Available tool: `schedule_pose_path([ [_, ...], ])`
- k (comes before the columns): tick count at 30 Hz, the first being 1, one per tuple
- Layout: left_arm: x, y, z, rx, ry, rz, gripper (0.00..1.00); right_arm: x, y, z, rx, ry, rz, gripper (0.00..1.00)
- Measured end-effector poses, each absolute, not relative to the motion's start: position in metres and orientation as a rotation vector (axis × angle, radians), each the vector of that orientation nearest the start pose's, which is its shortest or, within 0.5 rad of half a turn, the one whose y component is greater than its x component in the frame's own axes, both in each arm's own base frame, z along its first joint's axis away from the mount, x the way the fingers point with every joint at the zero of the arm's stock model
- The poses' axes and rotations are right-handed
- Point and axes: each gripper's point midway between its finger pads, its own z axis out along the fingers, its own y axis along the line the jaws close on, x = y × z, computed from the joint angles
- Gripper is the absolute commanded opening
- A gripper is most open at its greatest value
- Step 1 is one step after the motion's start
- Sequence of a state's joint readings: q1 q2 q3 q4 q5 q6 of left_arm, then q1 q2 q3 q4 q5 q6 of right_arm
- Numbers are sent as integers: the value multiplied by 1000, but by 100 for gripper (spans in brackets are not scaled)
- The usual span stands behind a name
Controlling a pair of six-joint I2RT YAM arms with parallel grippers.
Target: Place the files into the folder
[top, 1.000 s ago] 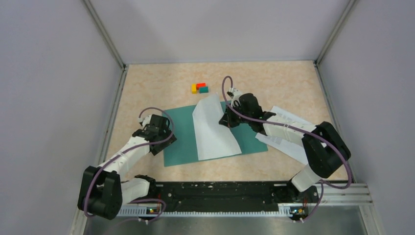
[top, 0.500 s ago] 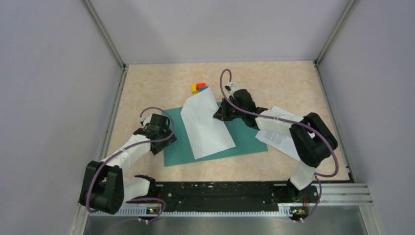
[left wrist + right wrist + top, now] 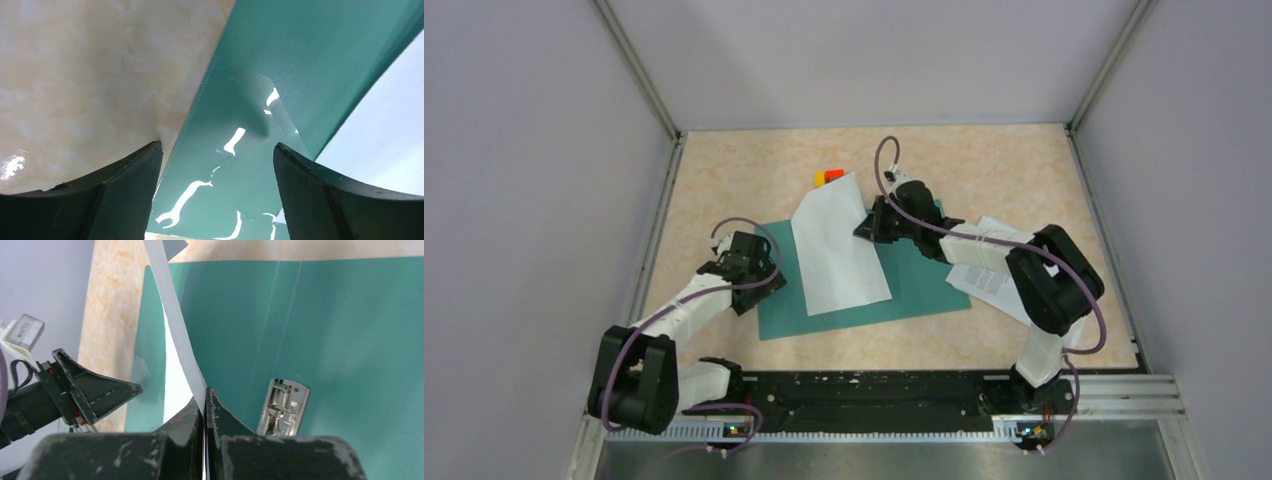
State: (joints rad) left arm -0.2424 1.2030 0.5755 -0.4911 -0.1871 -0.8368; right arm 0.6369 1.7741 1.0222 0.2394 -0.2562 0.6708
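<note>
Pinching sheet edge, right jaws, left jaws parted astride folder edge

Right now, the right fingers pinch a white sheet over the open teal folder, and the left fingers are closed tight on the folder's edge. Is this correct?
Not quite. The left fingers are open, spread wide over the edge of the teal folder, as the left wrist view shows. The right fingers do pinch the white sheet over the open folder.
</note>
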Motion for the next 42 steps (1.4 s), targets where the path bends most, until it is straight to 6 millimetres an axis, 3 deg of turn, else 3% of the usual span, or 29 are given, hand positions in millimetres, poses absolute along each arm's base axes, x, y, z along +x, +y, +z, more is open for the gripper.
schedule_pose_path([
  [7,241,-60,27,-828,2516,-133,99,336,368,114,-113,2207,1097,0],
  [11,243,-61,28,-830,2512,-145,99,331,377,113,-97,2194,1139,0],
  [18,245,-62,30,-842,2506,-183,99,330,381,95,-22,2215,1185,0],
  [25,245,-62,33,-864,2494,-234,99,331,392,98,12,2182,1248,0],
  [42,248,-62,33,-874,2485,-289,99,322,412,79,54,2203,1317,0],
])
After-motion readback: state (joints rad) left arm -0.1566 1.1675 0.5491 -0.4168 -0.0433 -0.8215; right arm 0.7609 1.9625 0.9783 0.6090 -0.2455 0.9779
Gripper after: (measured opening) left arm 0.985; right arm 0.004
